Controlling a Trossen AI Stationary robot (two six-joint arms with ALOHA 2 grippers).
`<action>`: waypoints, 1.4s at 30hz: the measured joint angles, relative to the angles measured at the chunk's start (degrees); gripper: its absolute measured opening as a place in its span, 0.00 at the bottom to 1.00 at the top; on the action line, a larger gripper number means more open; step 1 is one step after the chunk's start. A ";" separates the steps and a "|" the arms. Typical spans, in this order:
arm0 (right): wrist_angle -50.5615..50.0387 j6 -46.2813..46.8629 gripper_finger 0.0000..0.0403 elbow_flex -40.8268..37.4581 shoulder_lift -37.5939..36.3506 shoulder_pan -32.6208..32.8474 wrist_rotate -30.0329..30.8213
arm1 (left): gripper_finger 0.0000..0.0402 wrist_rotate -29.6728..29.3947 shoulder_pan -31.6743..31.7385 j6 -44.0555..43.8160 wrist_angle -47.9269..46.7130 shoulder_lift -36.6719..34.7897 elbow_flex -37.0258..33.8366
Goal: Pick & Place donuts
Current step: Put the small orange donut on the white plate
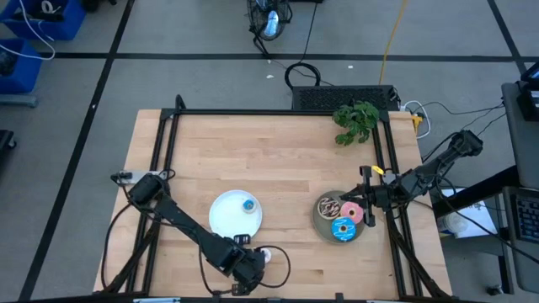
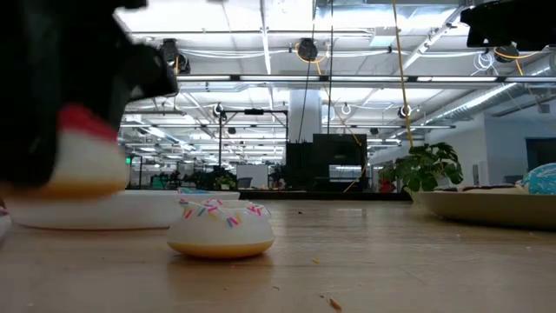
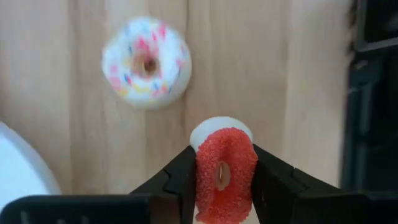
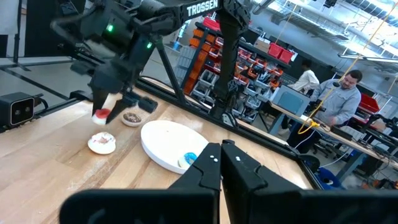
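My left gripper [image 3: 222, 186] hangs near the table's front edge, shut on a tiny red donut [image 3: 224, 173] with a white underside. Beside it a tiny white-pink sprinkled donut [image 3: 147, 62] lies flat on the wood. A tiny brown donut [image 4: 132, 117] lies on the table just beyond them. A tiny blue donut [image 1: 249, 204] rests on the white plate [image 1: 226, 217]. The grey plate [image 1: 324, 229] holds the chocolate [image 1: 328, 206], pink [image 1: 352, 212] and blue donuts. My right gripper [image 4: 222, 163] waits shut by the grey plate's far right side. My left gripper pinches the red donut by two opposite sides of its ring [image 3: 200, 171] between its two fingers. The fingers come steeply from above. The donut sits lifted clear of the table [image 2: 82, 156], its red top up toward the gripper.
A green toy plant [image 1: 355, 120] lies at the table's far right. The black frame rails [image 1: 164, 143] run along the table's left and right sides. Bare wood stretches between the two plates. A person sits at a desk in the room beyond [image 4: 342, 99].
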 joint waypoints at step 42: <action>0.00 -0.10 0.00 -0.02 0.01 0.02 0.00 | 0.32 -4.40 17.77 7.39 -16.84 -17.90 -14.05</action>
